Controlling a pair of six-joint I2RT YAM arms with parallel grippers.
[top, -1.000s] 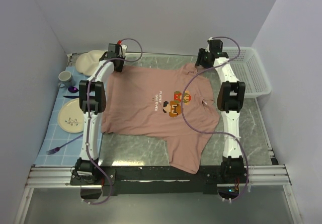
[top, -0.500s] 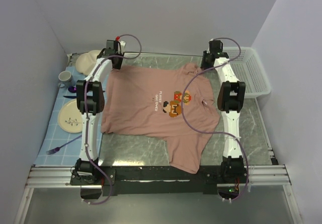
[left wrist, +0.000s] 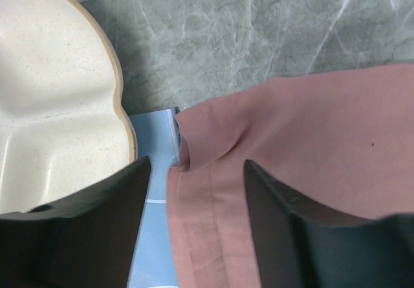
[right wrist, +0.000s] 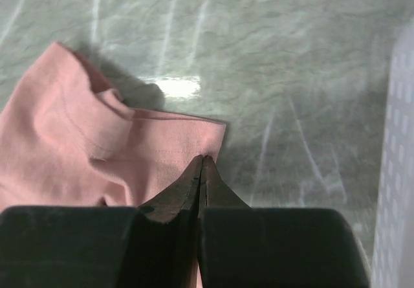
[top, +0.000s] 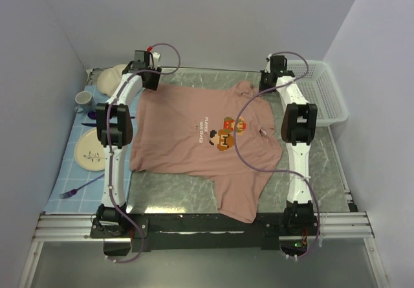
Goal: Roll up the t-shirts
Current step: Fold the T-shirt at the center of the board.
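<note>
The dusty-pink t-shirt (top: pixel 194 139) lies spread flat on the marble table, chest print up. My left gripper (top: pixel 150 81) is at its far left corner, open. In the left wrist view the stitched hem (left wrist: pixel 207 223) runs between the two fingers of this gripper (left wrist: pixel 197 165) without being pinched. My right gripper (top: pixel 267 81) is at the far right corner. In the right wrist view it (right wrist: pixel 204 158) is shut, its tips pinching the pink cloth (right wrist: pixel 77 132) near the corner's edge.
A cream divided dish (left wrist: pixel 52 94) sits just left of the left gripper, on a blue placemat (top: pixel 77 165) with a mug (top: pixel 84 98), a plate (top: pixel 90 151) and a purple fork (top: pixel 77 189). A white basket (top: pixel 320 94) stands at the far right.
The left gripper's jaws have widened and the arm has shifted slightly back and left. The right gripper has closed from open onto the shirt's far right corner.
</note>
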